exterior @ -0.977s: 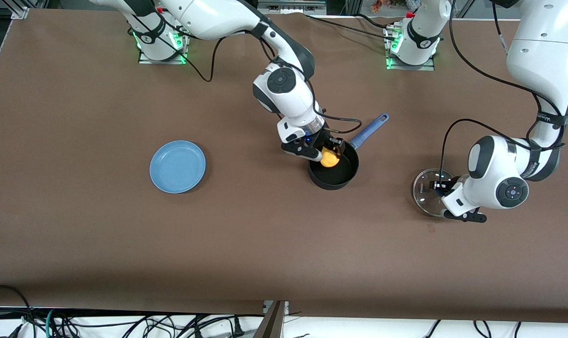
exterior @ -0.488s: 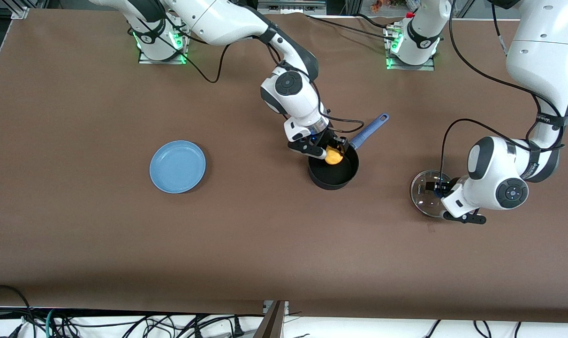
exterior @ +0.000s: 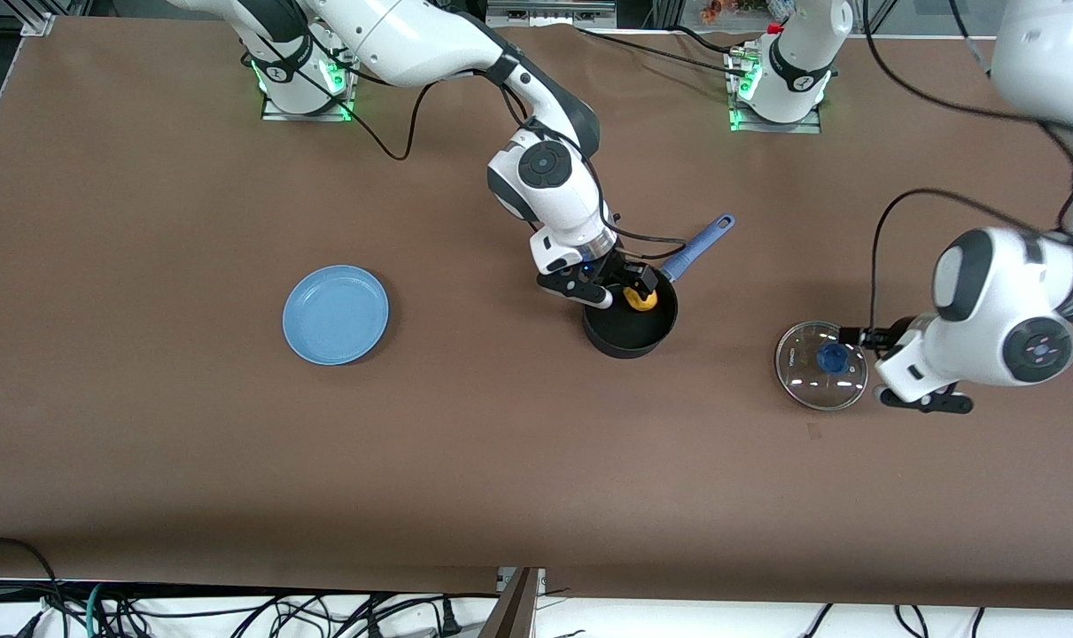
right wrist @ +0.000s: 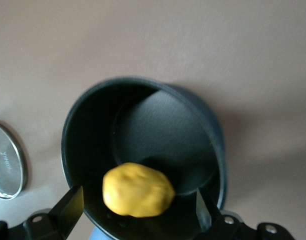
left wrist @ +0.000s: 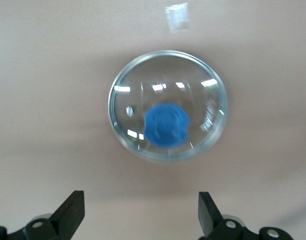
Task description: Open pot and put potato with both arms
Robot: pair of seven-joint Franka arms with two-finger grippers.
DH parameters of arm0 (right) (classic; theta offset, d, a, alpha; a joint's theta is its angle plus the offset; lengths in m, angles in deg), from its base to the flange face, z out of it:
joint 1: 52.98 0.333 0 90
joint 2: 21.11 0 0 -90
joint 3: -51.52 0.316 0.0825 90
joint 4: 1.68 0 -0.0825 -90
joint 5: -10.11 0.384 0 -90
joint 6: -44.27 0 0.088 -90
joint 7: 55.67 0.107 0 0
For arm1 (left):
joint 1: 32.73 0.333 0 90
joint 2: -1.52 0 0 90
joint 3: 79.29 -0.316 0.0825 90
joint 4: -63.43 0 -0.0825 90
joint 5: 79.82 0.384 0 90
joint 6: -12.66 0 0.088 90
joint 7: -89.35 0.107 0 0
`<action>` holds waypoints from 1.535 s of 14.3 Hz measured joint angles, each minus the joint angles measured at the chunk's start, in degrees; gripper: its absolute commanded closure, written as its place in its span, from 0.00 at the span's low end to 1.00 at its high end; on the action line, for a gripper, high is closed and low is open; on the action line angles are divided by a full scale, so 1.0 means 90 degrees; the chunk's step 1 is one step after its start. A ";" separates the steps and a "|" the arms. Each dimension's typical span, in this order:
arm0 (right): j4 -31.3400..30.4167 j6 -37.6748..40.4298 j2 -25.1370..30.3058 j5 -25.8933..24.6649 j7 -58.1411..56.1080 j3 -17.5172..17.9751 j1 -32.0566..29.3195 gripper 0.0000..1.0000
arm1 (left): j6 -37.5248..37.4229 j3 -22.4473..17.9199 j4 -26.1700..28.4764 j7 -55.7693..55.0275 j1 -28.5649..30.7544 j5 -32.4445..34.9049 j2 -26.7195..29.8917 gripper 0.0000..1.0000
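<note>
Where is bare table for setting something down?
Bare brown table spans between the blue plate and the pot, and between pot and glass lid. It is crowded at the pot, under the right pincer, and beside the lid, near the left pincer.

- The pot (exterior: pixel 629 332) is seen as matt black, smooth inside, with a blue handle (exterior: pixel 697 247) of plastic look.
- The potato (right wrist: pixel 138 190) is shown dull yellow-orange with a bumpy skin.
- The lid (left wrist: pixel 168 120) is clear, glossy glass with a metal rim and a blue knob (left wrist: pixel 165 125).
- The table (exterior: pixel 501 461) is covered in matt brown material.
- The plate (exterior: pixel 335 315) looks smooth, light blue.
</note>
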 measured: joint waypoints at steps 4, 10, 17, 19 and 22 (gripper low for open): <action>0.0597 0.1694 0.0363 0.0000 -0.1441 -0.0035 -0.0618 0.00 | -0.1263 0.0656 -0.1020 -0.0002 -0.0018 -0.0038 0.0833 0.00; 0.0664 0.3592 0.1178 -0.0061 -0.3672 -0.0462 -0.1403 0.00 | -0.1400 0.0695 -0.1126 -0.0002 -0.0061 -0.0837 0.1579 0.00; 0.0689 0.5930 0.2231 -0.0576 -0.6355 -0.0773 -0.2695 0.00 | -0.0712 -0.1676 0.0545 0.0016 -0.1918 -0.1338 0.2705 0.00; 0.0654 0.6413 0.2583 -0.0859 -0.6732 -0.0773 -0.3054 0.00 | -0.0679 -0.1679 0.0616 0.0015 -0.1953 -0.1338 0.2853 0.00; 0.0084 0.6600 0.3301 -0.1008 -0.6844 -0.0770 -0.3528 0.00 | -0.0620 -0.1692 0.0620 0.0015 -0.1954 -0.1337 0.2913 0.00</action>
